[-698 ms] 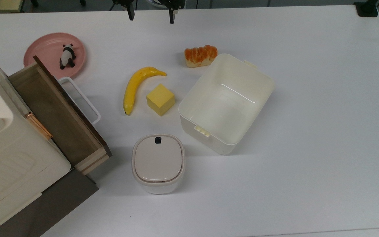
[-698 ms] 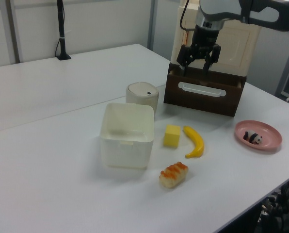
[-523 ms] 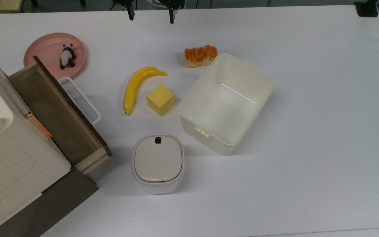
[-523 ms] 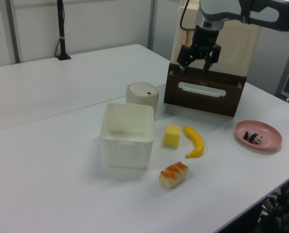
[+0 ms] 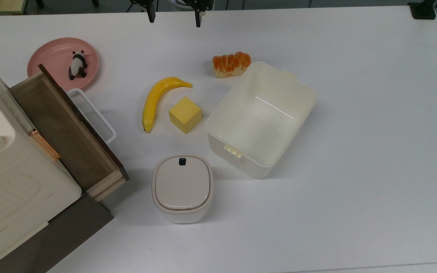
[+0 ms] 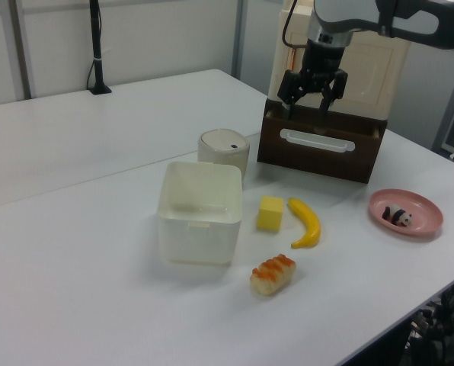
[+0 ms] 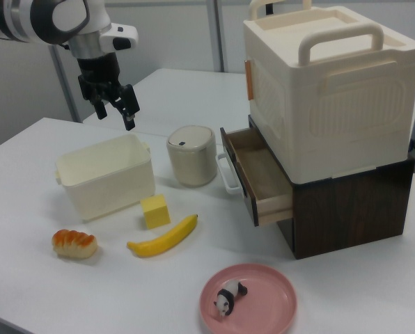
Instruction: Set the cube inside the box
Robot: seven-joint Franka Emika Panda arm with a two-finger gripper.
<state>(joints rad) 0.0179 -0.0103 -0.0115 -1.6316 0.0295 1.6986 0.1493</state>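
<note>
Hanging high above the table (image 5: 355, 113), the gripper (image 7: 115, 106), fingers spread apart, nothing held between them. In the top view, just two dark fingertips (image 5: 150, 17) poking in at the upper edge, well apart from each other.

Well below the gripper in the top view and away from it, the cube (image 5: 185, 114), flat on the table, untouched. Yellow, sharp-edged, turned corner-on. In the right view, down and to the right of the gripper, the same cube (image 7: 155, 211); in the left view, down and to the left of it (image 6: 271, 213).

Just beside the cube on the top view's right, the box (image 5: 305, 93), cream-white, open, nothing inside, set at a slant. Near the cube, a narrow gap between. In the right view, directly beneath the gripper, the box (image 7: 106, 177) again.

On the cube's other side in the top view, a banana (image 5: 154, 100), curved, close but not touching. Nearer the gripper than the box, a bread roll (image 5: 231, 63), right at the box's far corner.

Farthest from the gripper in the top view, a lidded bin (image 5: 182, 187) with a black button. Off toward the top view's left, a pink plate (image 5: 51, 57) carrying a panda figure (image 5: 77, 64), and a wooden drawer (image 5: 66, 129) pulled open under a cream case (image 7: 326, 90).
</note>
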